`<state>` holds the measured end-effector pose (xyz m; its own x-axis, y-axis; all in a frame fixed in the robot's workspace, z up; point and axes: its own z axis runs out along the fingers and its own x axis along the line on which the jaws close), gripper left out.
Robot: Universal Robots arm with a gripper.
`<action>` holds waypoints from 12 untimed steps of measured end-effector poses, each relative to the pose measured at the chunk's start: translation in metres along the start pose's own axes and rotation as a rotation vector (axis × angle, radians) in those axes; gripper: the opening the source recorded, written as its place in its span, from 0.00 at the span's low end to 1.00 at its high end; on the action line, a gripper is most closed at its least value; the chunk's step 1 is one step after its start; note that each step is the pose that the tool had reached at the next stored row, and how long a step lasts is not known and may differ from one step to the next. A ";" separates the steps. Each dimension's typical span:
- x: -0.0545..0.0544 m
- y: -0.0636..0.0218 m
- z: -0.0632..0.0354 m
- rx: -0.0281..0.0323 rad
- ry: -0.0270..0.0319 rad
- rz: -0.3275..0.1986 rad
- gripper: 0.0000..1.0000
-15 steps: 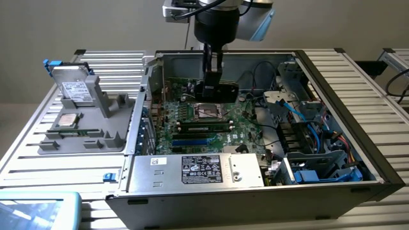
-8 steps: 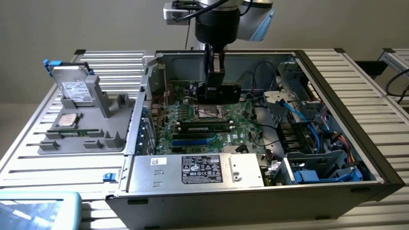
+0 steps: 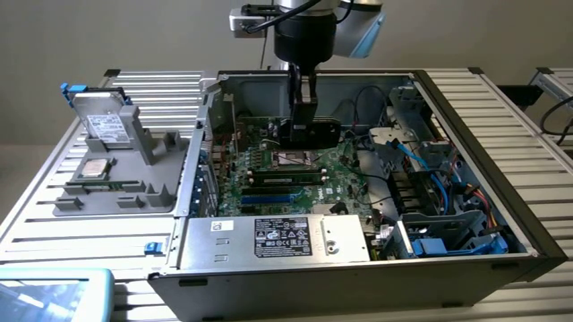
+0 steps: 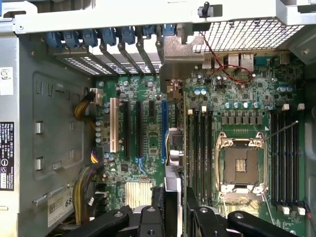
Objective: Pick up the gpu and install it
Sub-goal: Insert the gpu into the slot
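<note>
the arm comes down from the top centre of the exterior view into the open computer case (image 3: 465,134). its gripper (image 3: 304,124) sits just above the middle of the frame, over the green motherboard (image 3: 268,194). the fingers are closed on the gpu (image 3: 315,134), which hangs upright below them as a dark flat plate, a little above the cpu socket (image 3: 292,159) in the picture. whether the card's lower edge touches the board cannot be told.

in the wrist view the gripper (image 4: 174,210) has one black finger (image 4: 158,210) on each face of the gpu (image 4: 173,182). the card is seen edge-on as a thin strip running away from the fingers. it stands just beside the long blue slot (image 4: 164,131), between that slot and the cpu socket (image 4: 241,165).

at the left of the exterior view a grey tray (image 3: 125,194) holds a silver hard drive (image 3: 103,121) standing on edge. the power supply (image 3: 278,238) with its label lies in the lower centre.
</note>
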<state>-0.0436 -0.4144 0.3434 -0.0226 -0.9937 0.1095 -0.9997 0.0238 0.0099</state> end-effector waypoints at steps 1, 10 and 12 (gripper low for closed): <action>0.000 0.0000 0.0000 0.0000 0.0001 0.000 0.28; -0.001 0.0002 0.0069 0.0078 0.0019 0.001 0.28; -0.001 0.0005 0.0107 0.0089 0.0008 0.001 0.28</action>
<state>-0.0442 -0.4144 0.3327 -0.0236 -0.9936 0.1103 -0.9997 0.0239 0.0010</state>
